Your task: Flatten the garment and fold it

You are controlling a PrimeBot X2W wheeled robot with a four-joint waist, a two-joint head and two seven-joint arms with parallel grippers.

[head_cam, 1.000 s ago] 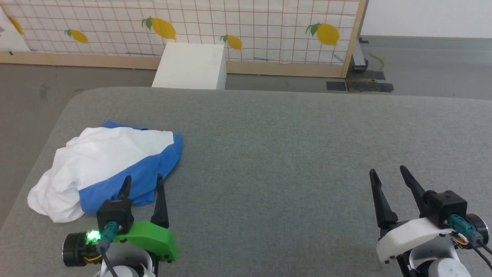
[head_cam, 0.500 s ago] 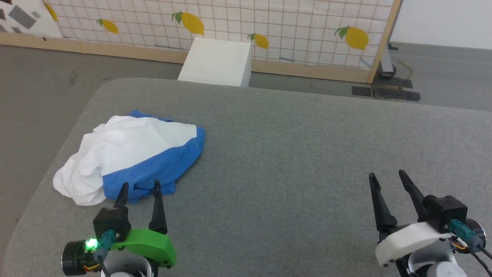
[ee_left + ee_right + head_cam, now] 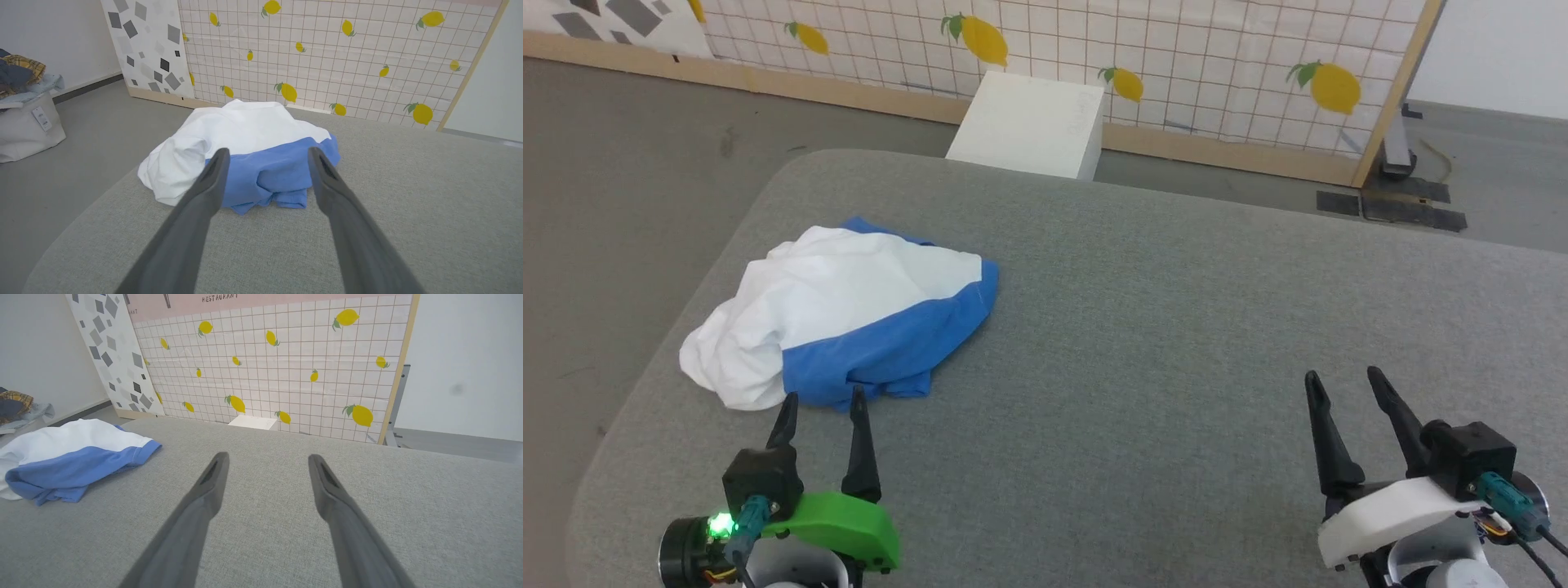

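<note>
Both grippers, left (image 3: 821,400) and right (image 3: 1342,377), stand spread and empty. Left's tips sit just short of the crumpled shirt (image 3: 849,306) on the grey table (image 3: 1176,327).

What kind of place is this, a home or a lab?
Most likely a staged test room, not a home: a lemon-print backdrop panel in a wooden frame, a grey padded work surface holding one crumpled T-shirt, and a bag of clothes on the floor.
</note>
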